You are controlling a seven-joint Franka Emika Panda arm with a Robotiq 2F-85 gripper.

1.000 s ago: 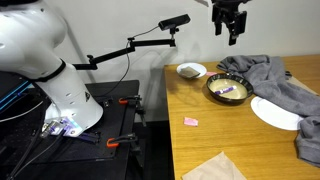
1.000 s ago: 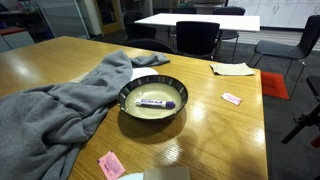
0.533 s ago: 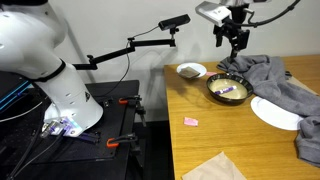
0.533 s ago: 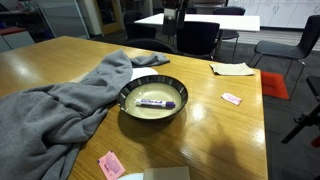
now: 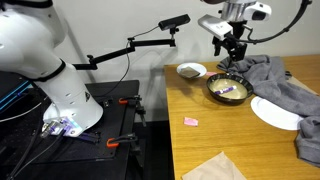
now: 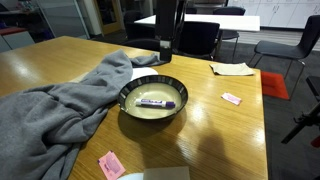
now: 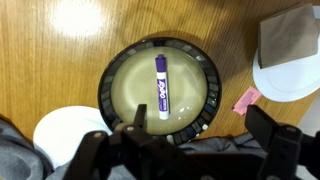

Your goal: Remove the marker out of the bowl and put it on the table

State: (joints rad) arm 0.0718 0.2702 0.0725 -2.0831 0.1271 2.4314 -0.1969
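Observation:
The purple marker [image 7: 161, 87] with a white section lies flat in the middle of the dark-rimmed, cream bowl [image 7: 105, 90]. It also shows in an exterior view [image 6: 157, 101], inside the bowl [image 6: 128, 95]. My gripper [image 7: 199, 114] is open and empty, with its dark fingers [image 7: 137, 120] wide apart above the bowl's near rim. In an exterior view the gripper [image 5: 233, 55] hangs well above the bowl [image 5: 227, 90] on the wooden table [image 5: 200, 140]. In an exterior view the gripper [image 6: 167, 45] comes in from the top, behind the bowl.
A grey cloth [image 6: 60, 105] lies against the bowl. A small white bowl [image 5: 192, 71], a white plate [image 5: 275, 112], a pink square item [image 5: 191, 121] and a paper sheet [image 5: 215, 168] are on the table. Another pink item [image 7: 247, 98] lies by the plate [image 7: 290, 78].
The gripper has come down towards the bowl and now shows at the top of the exterior view where it was out of frame. The marker and bowl have not moved.

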